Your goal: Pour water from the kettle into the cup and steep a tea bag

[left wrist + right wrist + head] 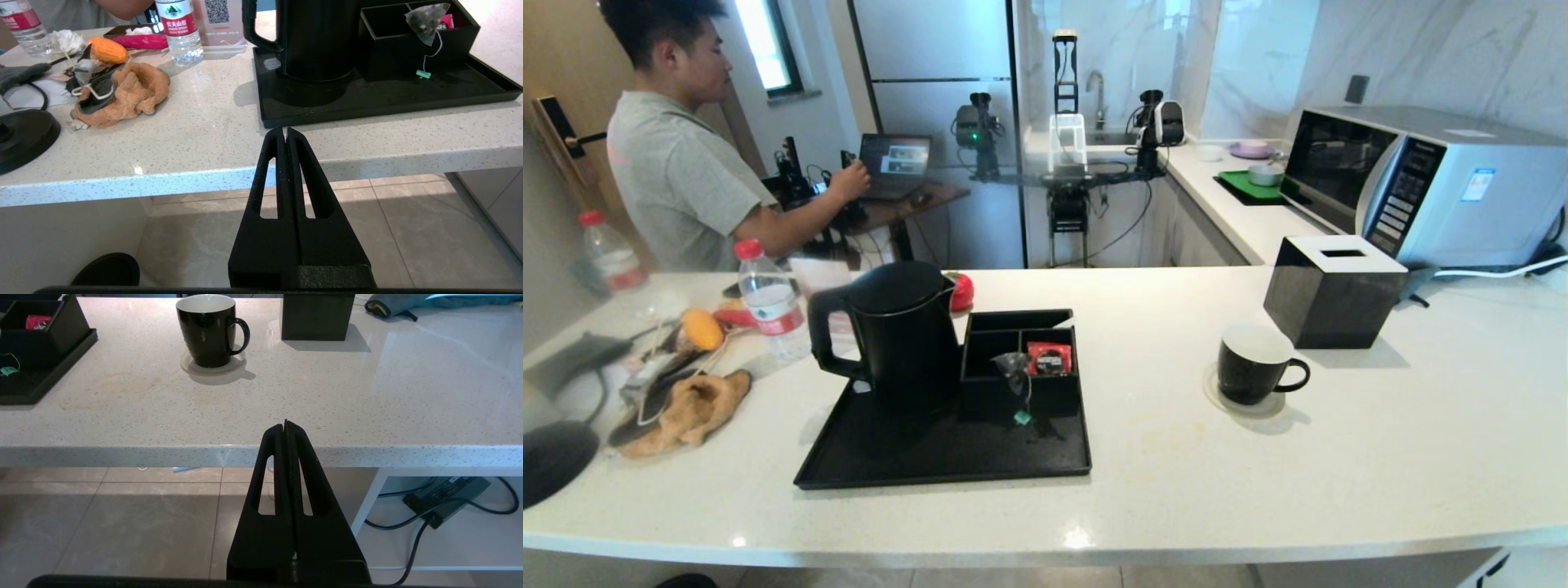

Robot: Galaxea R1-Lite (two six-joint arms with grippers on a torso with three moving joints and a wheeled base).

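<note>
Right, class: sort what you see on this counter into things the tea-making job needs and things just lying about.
Needed:
- tall matte black kettle on the black tray
- black mug with white inside
- grey pyramid tea bag in the tray's organiser

Lying about:
- black cube tissue box
- clear plastic bottle with red cap
- red square sachet
- orange cloth
- silver microwave
</note>
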